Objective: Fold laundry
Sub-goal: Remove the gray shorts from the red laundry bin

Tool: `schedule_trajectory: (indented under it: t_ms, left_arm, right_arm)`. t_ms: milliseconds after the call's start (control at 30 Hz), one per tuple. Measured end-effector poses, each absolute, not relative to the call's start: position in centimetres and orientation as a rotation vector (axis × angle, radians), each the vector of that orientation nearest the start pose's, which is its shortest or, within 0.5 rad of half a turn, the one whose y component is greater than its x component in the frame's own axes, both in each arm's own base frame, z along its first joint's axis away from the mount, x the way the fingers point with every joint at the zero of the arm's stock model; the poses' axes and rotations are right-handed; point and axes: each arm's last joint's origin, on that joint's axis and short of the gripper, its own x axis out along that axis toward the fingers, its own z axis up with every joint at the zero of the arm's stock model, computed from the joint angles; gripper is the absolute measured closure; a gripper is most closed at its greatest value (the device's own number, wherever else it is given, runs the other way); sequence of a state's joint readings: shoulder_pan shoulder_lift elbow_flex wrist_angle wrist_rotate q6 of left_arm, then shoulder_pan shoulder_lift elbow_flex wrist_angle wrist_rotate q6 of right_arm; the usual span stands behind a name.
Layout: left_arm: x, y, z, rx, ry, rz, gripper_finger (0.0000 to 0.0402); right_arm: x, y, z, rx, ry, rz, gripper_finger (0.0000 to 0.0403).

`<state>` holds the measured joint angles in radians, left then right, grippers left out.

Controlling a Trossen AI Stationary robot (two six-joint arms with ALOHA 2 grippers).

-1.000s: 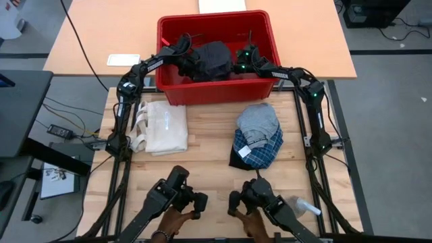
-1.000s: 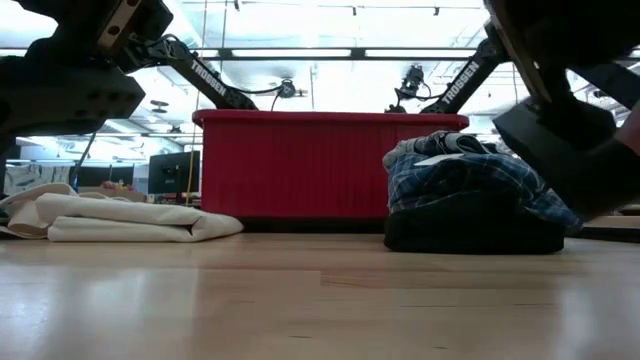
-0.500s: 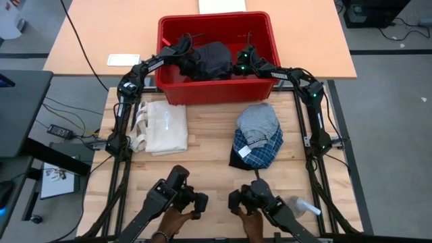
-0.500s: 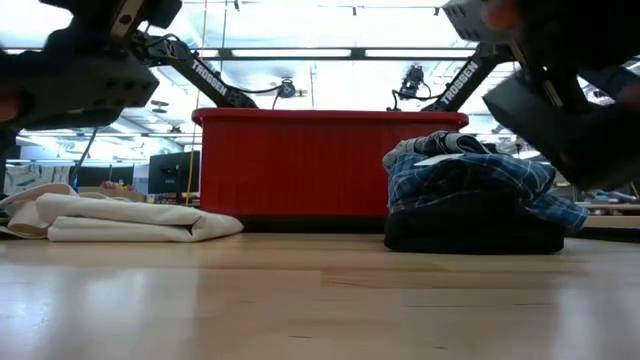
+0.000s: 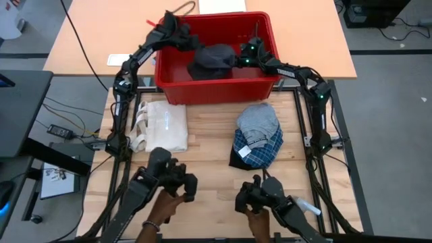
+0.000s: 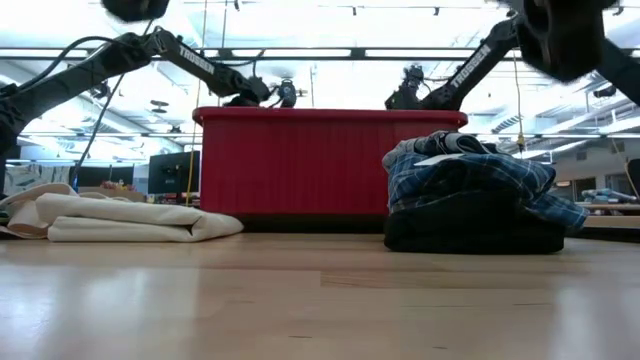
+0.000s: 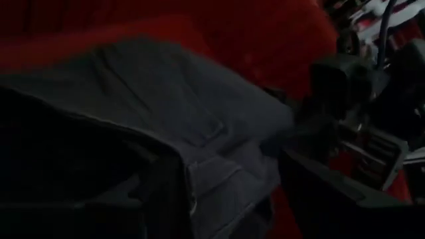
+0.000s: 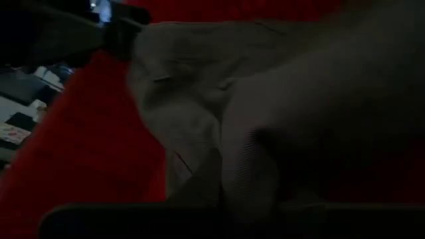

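Observation:
A dark grey garment [image 5: 210,61] lies bunched on the floor of the red bin [image 5: 216,89] at the table's far side. My right gripper [image 5: 243,58] is down in the bin at the garment's right edge, shut on the cloth [image 8: 199,79]. My left gripper [image 5: 181,37] hangs over the bin's far left part, up and left of the garment [image 7: 166,99], its fingers apart. I cannot tell whether it touches the cloth. A pile of laundry [image 5: 258,135], grey on plaid on black, rests on the table in front of the bin. My right gripper has a bunched fold at the garment's right edge [image 8: 265,153]; the cloth fills the wrist view and hides the fingertips. It comes from the bin's right side, slanting down. The rest of the garment lies slack on the bin's floor.
A folded cream cloth [image 5: 163,127] lies at the table's left. A person's hands [image 5: 162,206] work two control arms at the near edge. The bin's front wall [image 6: 330,170] stands between the table top and both grippers. Bare wood lies at the table's near middle.
My left gripper has gone up and toward the bin's far left corner, away from the garment. The garment now lies more bunched up in the bin. My right gripper has stayed at its right edge. The control arms at the near edge have shifted.

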<state>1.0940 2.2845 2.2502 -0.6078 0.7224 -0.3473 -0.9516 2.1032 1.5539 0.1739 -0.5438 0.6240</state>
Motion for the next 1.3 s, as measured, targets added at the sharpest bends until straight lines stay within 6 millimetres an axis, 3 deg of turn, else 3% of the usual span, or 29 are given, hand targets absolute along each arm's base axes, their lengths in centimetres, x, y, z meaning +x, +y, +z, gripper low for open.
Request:
schedule_trajectory:
  t_ms: [167, 333, 567, 700, 800, 1000, 1300]
  left_arm:
    - [24.8, 44.8, 32.6, -0.788, 0.274, 0.433, 0.0155]
    - [24.7, 44.7, 33.5, -0.764, 0.258, 0.432, 0.0155]
    - [23.3, 45.0, 36.7, -0.642, 0.122, 0.440, 0.0155]
    - [23.0, 45.4, 36.5, -0.671, 0.108, 0.463, 0.0155]
    - [23.0, 45.4, 36.3, -0.681, 0.113, 0.470, 0.0155]
    - [22.9, 45.6, 36.9, -0.675, 0.068, 0.465, 0.0155]
    - [23.0, 45.7, 38.1, -0.671, -0.026, 0.403, 0.0155]
  right_arm:
    - [28.7, -37.8, 24.2, 0.807, 0.108, -0.470, 0.0359]
    - [28.3, -37.5, 25.3, 0.727, 0.123, -0.476, 0.0359]
    - [27.3, -37.6, 25.0, 0.739, 0.194, -0.515, 0.0359]
    - [27.2, -37.9, 26.4, 0.710, 0.156, -0.486, 0.0359]
    - [27.5, -38.1, 28.5, 0.646, 0.126, -0.454, 0.0359]
    - [28.2, -37.4, 35.2, 0.484, 0.108, -0.398, 0.0359]
    - [27.8, -34.2, 43.4, 0.358, 0.189, -0.372, 0.0359]
